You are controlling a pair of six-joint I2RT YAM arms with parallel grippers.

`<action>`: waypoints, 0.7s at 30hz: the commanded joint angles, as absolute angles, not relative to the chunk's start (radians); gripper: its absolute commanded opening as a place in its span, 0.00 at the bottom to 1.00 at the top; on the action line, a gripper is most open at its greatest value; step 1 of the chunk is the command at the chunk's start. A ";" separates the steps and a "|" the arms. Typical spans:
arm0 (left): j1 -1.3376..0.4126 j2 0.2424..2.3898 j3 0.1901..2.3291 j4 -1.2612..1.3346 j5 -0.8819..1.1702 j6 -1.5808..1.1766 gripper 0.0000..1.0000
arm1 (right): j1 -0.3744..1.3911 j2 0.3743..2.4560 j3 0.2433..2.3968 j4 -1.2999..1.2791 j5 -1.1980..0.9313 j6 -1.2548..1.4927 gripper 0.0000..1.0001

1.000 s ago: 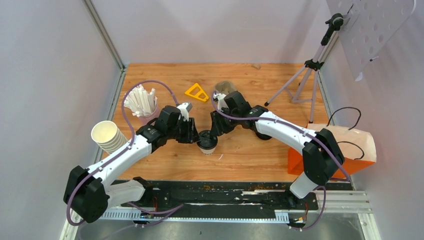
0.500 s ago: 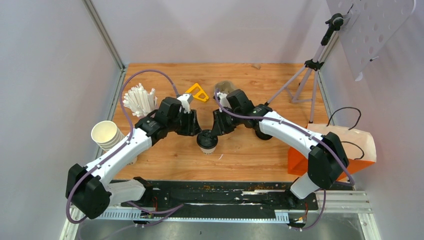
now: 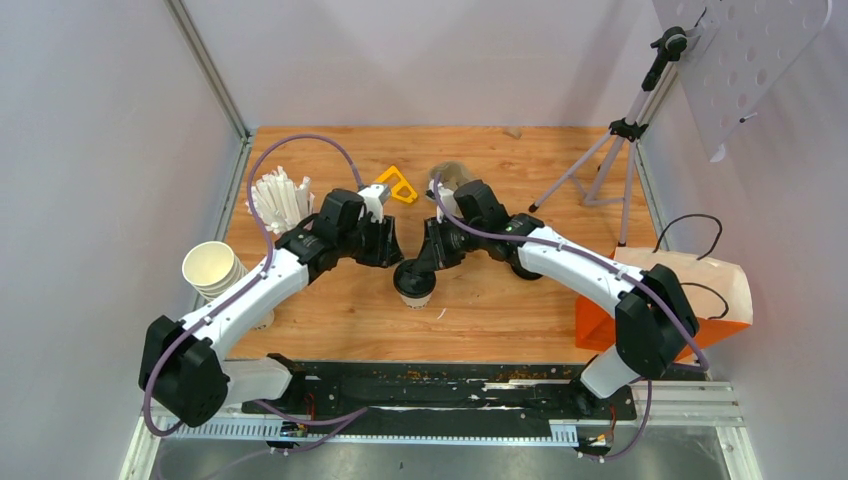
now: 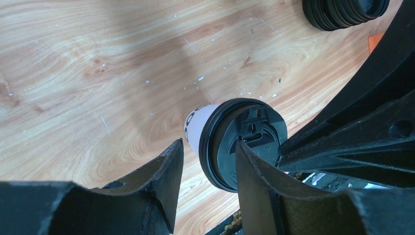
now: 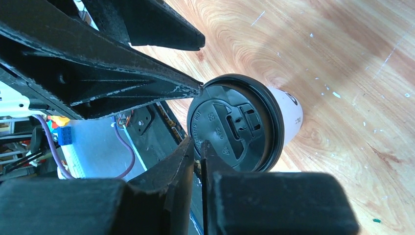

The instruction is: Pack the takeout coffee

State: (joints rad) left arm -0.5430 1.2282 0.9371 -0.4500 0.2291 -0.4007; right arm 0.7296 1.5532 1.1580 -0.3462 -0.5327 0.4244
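One takeout coffee, a white paper cup with a black lid (image 3: 413, 283), stands on the wooden table between both arms. In the left wrist view the cup (image 4: 198, 125) sits below and just past my left gripper (image 4: 209, 143), which is open and holds nothing; the lid's rim shows in the gap. My left gripper (image 3: 388, 250) hovers at the cup's far left. My right gripper (image 5: 195, 143) has its jaws almost together, with nothing visible between them, and its tips are at the edge of the lid (image 5: 235, 129). From above, the right gripper (image 3: 421, 264) is over the lid's far edge.
A stack of black lids (image 4: 345, 10) lies near the right arm. A cup of white straws (image 3: 280, 205) and a stack of lidless cream cups (image 3: 215, 272) stand at the left. A yellow triangle (image 3: 394, 185), a pulp carrier (image 3: 450, 175), a tripod (image 3: 620, 140) and an orange-and-white bag (image 3: 690, 290) are also in view.
My left gripper has opened and drawn back from the cup towards the far side. My right gripper's jaws have closed down beside the lid. The cup has stayed in place.
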 commanded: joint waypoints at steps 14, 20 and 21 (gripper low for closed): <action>-0.526 1.285 0.923 -0.323 0.300 -0.362 0.46 | 0.724 1.601 1.097 -0.266 -0.580 0.438 0.09; -0.526 1.303 0.871 -0.294 0.293 -0.378 0.42 | 0.724 1.598 1.054 -0.268 -0.571 0.416 0.08; -0.526 1.305 0.863 -0.289 0.293 -0.378 0.41 | 0.724 1.597 1.052 -0.270 -0.569 0.414 0.08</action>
State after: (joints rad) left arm -0.5331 1.2949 0.8951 -0.3363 0.2916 -0.3855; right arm 0.7280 1.5974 1.0851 -0.2783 -0.5758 0.4427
